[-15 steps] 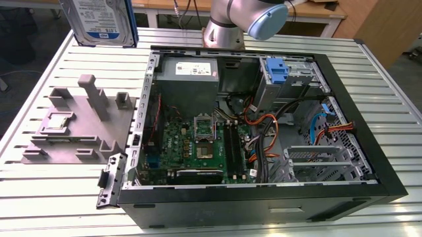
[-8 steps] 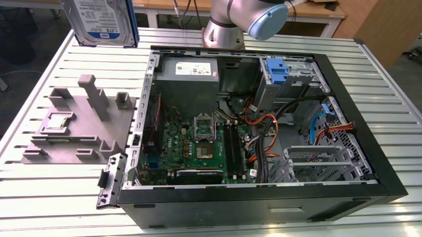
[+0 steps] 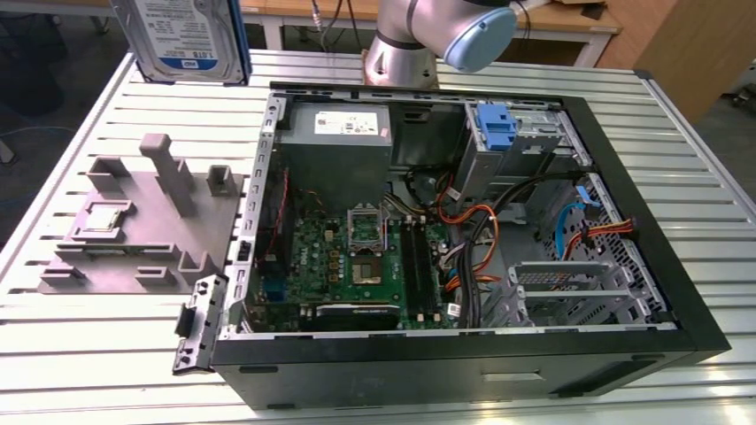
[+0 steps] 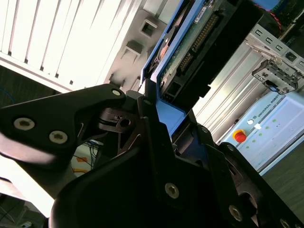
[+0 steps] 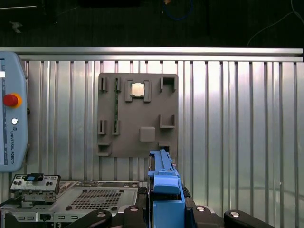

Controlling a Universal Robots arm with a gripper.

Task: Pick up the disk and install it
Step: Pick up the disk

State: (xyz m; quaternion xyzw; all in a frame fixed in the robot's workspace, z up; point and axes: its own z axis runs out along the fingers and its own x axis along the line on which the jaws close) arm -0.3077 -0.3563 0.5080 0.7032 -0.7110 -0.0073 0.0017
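The disk (image 3: 189, 35) hangs in the air at the exterior view's upper left, above the slatted table, upright with its white-and-blue label facing the camera and a blue rail along its side. In the second wrist view its green circuit-board side (image 4: 190, 42) and blue rail (image 4: 161, 95) run away from my gripper (image 4: 156, 109), which is shut on it. In the first wrist view the blue rail (image 5: 164, 185) stands up between the black fingers (image 5: 209, 213) of my gripper (image 5: 164, 213).
An open computer case (image 3: 691, 292) lies on the table, with a motherboard (image 3: 354, 257), cables and a blue bracket (image 3: 497, 124) in its drive bay. Left of it lies a grey fixture (image 3: 142, 221) holding a small silver chip (image 3: 104, 215). A teach pendant (image 5: 12, 123) rests nearby.
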